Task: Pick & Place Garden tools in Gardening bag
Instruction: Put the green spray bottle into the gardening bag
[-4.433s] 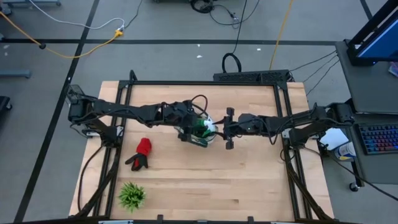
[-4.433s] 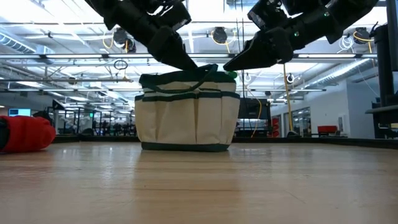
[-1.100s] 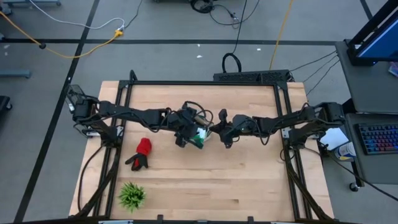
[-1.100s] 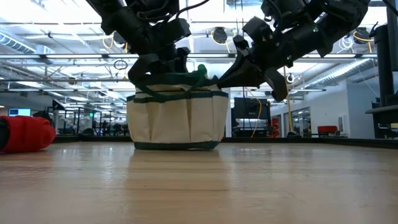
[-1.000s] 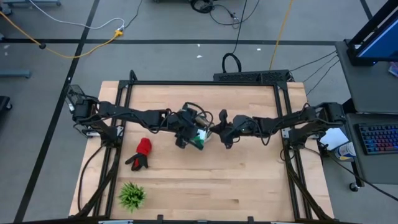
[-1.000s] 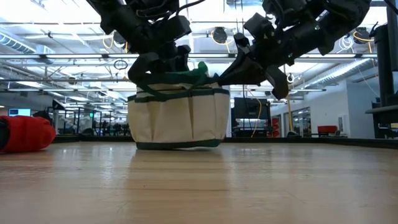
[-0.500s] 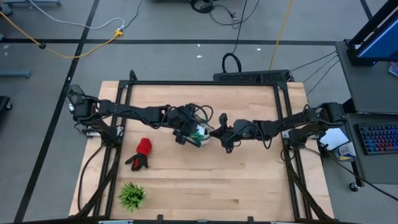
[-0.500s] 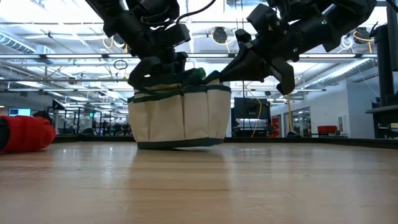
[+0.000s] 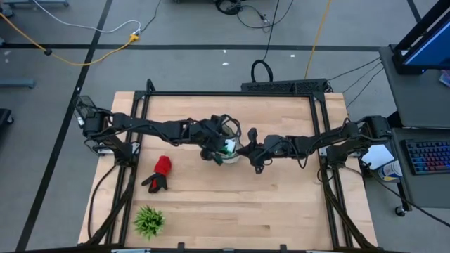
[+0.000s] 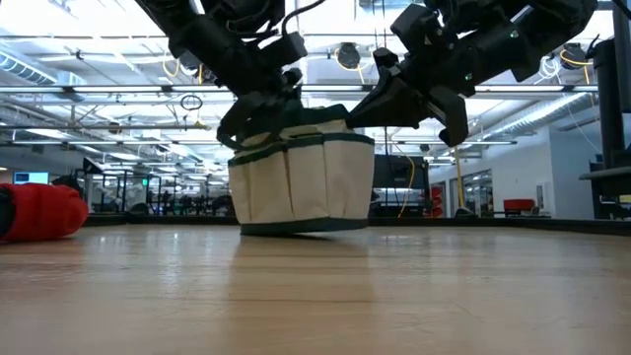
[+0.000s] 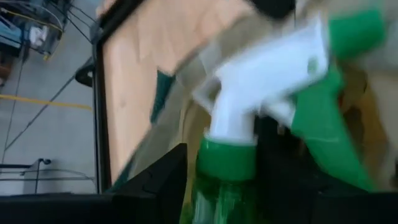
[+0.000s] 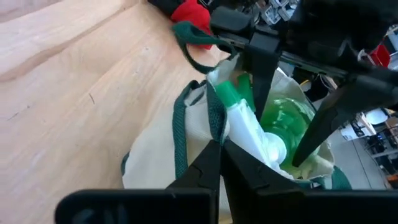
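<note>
On the wooden bench (image 9: pixel 281 204), my left claw (image 9: pixel 219 149) is part open around the neck of the light, slippery spray bottle (image 12: pixel 273 121) in the soft gardening bag (image 10: pixel 301 182), whose rim my right claw (image 9: pixel 242 150) pinches shut.

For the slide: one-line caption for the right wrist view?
Left gripper lowers, open, around a green spray bottle in the cream gardening bag while the right gripper pinches the bag's rim; red glove lies beyond.

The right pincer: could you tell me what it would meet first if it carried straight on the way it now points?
Most likely the cream canvas gardening bag: the right pincer already sits at its dark green rim. Just beyond lies the green spray bottle, between the left pincer's open fingers, though depth is hard to judge.
</note>
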